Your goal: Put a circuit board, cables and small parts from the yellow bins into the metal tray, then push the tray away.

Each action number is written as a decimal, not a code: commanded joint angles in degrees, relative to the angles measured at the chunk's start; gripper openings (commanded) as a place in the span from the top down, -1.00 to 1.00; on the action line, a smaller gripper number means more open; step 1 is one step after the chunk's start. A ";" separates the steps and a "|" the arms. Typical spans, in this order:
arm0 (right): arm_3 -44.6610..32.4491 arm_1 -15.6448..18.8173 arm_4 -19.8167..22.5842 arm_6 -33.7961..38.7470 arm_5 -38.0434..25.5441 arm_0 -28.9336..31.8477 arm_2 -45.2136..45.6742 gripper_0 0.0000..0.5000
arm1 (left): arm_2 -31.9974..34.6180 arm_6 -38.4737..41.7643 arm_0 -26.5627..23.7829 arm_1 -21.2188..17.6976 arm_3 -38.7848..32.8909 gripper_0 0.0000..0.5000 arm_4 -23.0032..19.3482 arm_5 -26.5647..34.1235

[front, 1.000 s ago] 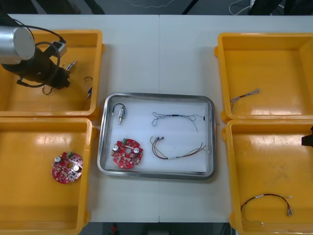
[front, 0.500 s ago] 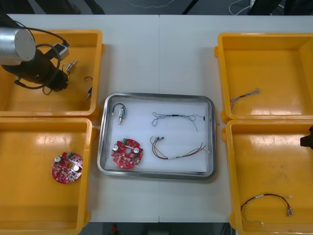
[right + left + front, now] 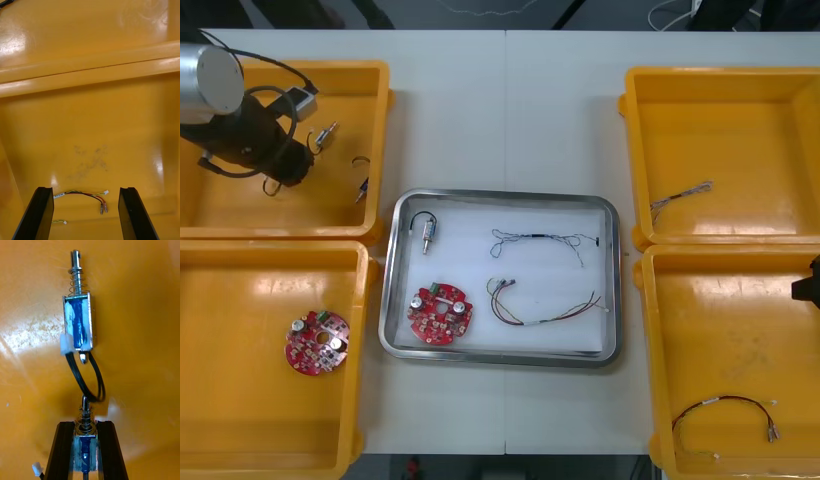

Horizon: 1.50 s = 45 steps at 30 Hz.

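My left gripper point(image 3: 292, 167) is down in the far left yellow bin point(image 3: 240, 215). In the left wrist view it point(image 3: 85, 426) is shut on a small metal part point(image 3: 85, 450) with a spring and a black lead. A second such part point(image 3: 78, 323) lies just beyond the fingertips. The metal tray point(image 3: 500, 196) holds a round red circuit board point(image 3: 440, 313), a small metal part point(image 3: 425, 231), a thin blue and white cable point(image 3: 540, 240) and a red and yellow cable point(image 3: 540, 307). My right gripper point(image 3: 84, 204) hangs open over the near right bin point(image 3: 90, 123), at the table's right edge point(image 3: 810, 286).
More small metal parts point(image 3: 328, 131) lie in the far left bin. The near left bin holds another circuit board point(image 3: 318, 342). A thin cable point(image 3: 680, 197) lies in the far right bin and a red and yellow cable point(image 3: 725, 409) in the near right bin.
My left gripper's fingers have closed onto the small metal part, and the arm has shifted slightly left and away. The right arm has stayed put.
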<state>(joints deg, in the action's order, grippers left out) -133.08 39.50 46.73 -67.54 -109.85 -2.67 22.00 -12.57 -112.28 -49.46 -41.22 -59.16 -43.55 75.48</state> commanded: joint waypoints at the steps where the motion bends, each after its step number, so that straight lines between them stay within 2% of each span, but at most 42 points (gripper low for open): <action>1: -0.43 0.49 0.73 2.77 -0.15 0.65 -0.64 -1.00 | 5.89 -2.33 -0.02 -3.43 -6.76 1.00 1.54 6.17; 10: -0.43 0.49 0.91 2.86 -0.15 0.65 -0.64 -1.00 | 9.40 0.57 -0.11 -4.13 -17.57 1.00 5.23 18.04; 16: -0.43 0.49 1.00 2.86 -0.15 0.65 -0.73 -1.00 | 8.96 6.81 -0.11 -2.73 -23.72 1.00 5.23 24.10; 19: -0.43 0.49 1.26 2.59 -0.15 0.65 -0.73 -1.00 | 6.94 12.70 -0.11 -0.79 -29.43 1.00 4.79 28.59; 27: -0.43 0.49 1.35 1.45 -0.15 0.65 -0.64 -1.00 | 3.43 23.86 -0.20 3.42 -39.10 1.00 4.27 34.52; 32: -0.43 0.49 1.35 0.83 -0.15 0.65 -0.64 -1.00 | 1.40 29.40 -0.64 6.76 -42.97 1.00 4.44 34.52; 38: -0.43 0.49 1.35 0.22 -0.15 0.65 -0.64 -1.00 | -4.92 37.75 -0.99 11.51 -46.75 1.00 6.64 34.52; 45: -0.52 0.49 0.73 -0.57 -0.15 0.65 -0.64 -1.00 | -15.12 45.57 -0.99 15.03 -46.31 1.00 10.33 34.52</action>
<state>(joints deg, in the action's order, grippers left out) -133.04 39.50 47.58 -67.09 -109.85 -2.61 21.94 -23.06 -75.97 -49.43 -28.27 -104.21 -35.20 109.51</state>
